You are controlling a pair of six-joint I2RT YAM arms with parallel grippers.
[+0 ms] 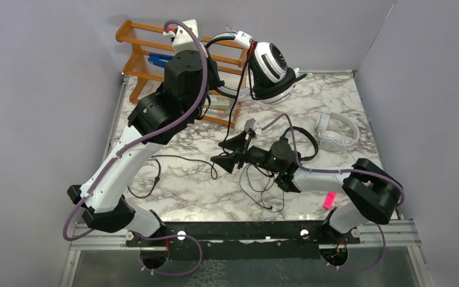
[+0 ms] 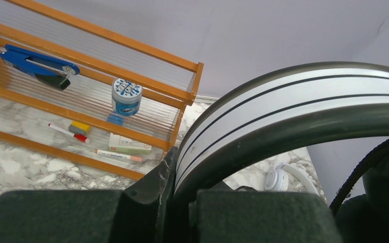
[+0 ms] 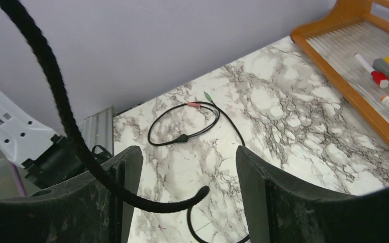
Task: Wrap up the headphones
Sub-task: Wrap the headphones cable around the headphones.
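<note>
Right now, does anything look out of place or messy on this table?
Yes. The headphones are held up off the table by the left gripper, and a braided cord trails loose across the right gripper, jaws open. A thin cord sprawls in unwrapped loops on the marble.

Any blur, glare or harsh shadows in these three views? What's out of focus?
Top external: soft even light, faint shadows, no obvious glare on the marble table, sharp throughout. Left wrist: the left pincer and the white-and-black headphones crowd the lens, slightly soft; the wooden rack behind is crisp. Right wrist: right pincer dark and soft-edged, table sharp.
</note>
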